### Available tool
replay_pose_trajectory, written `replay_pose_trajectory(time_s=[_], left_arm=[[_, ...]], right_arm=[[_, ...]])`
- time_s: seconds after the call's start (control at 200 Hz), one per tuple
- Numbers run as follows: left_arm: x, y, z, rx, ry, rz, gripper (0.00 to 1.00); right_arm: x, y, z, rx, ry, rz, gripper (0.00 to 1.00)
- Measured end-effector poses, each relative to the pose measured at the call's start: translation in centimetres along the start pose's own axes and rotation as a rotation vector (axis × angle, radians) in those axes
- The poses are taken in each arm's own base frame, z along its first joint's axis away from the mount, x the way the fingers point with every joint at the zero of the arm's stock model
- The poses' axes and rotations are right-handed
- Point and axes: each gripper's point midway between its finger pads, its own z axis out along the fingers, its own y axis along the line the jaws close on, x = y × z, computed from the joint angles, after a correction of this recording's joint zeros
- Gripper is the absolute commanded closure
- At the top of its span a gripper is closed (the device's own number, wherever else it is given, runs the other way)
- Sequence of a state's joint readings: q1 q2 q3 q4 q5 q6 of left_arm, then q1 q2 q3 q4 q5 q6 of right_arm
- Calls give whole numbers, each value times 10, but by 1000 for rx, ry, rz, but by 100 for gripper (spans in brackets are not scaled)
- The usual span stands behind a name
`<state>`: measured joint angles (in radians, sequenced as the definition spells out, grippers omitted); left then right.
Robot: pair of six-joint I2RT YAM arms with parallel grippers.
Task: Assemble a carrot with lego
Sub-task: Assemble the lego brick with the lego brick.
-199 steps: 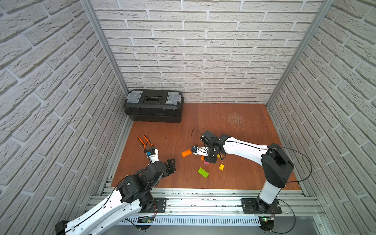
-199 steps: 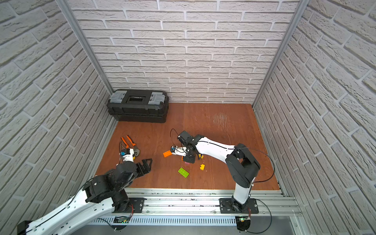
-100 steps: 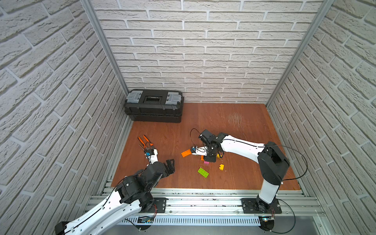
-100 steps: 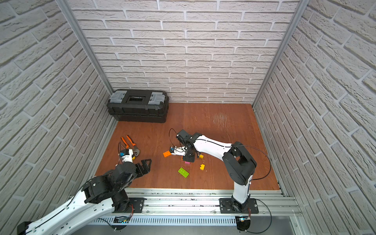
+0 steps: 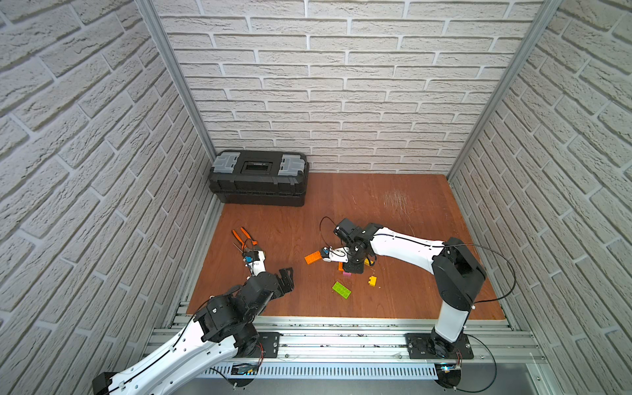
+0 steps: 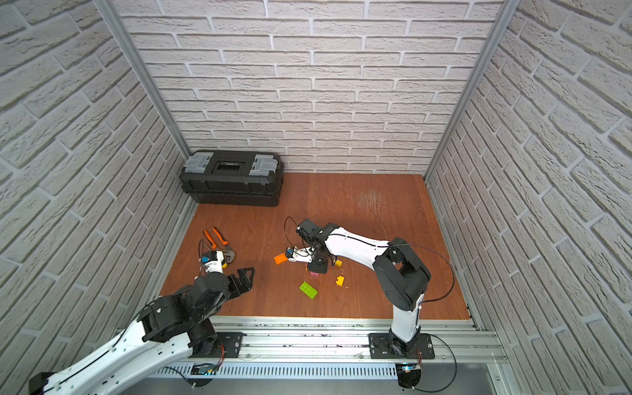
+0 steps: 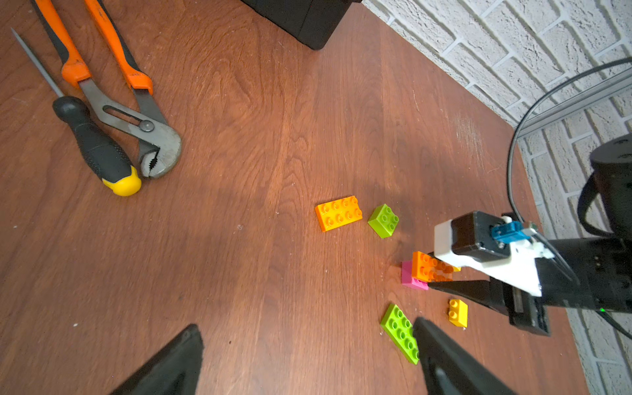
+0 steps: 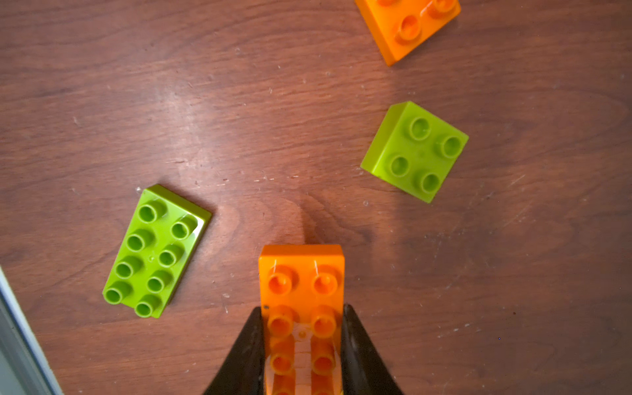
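My right gripper (image 8: 302, 307) is shut on an orange lego brick (image 8: 301, 273) and holds it by its long sides. In the left wrist view this orange brick (image 7: 427, 268) is at a pink brick (image 7: 412, 279), the carrot's clump; I cannot tell whether they are pressed together. A second orange brick (image 5: 313, 257), a small lime green one (image 7: 383, 220), a long lime green one (image 5: 341, 289) and two yellow ones (image 5: 372, 280) (image 5: 367, 262) lie loose around it. My left gripper (image 5: 286, 278) stands open and holds nothing, near the front left of the table.
A black toolbox (image 5: 260, 178) stands at the back left against the wall. Orange-handled pliers (image 5: 244, 237) and a black screwdriver with a yellow end (image 7: 99, 150) lie at the left. Brick walls close in three sides.
The right arm has shifted slightly to the left with the orange brick still in its jaws. The left arm has not moved.
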<state>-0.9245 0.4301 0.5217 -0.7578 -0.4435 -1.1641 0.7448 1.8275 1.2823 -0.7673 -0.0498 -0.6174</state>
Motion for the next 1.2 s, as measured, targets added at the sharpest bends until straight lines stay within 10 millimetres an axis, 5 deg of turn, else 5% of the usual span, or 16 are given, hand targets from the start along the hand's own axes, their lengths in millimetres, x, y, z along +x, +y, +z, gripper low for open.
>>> replay_pose_trajectory(time_s=[1.2], left_arm=[[4,2,3,-19,15,11,2]], right_arm=[[-4,4,13,-7,-35,12,98]])
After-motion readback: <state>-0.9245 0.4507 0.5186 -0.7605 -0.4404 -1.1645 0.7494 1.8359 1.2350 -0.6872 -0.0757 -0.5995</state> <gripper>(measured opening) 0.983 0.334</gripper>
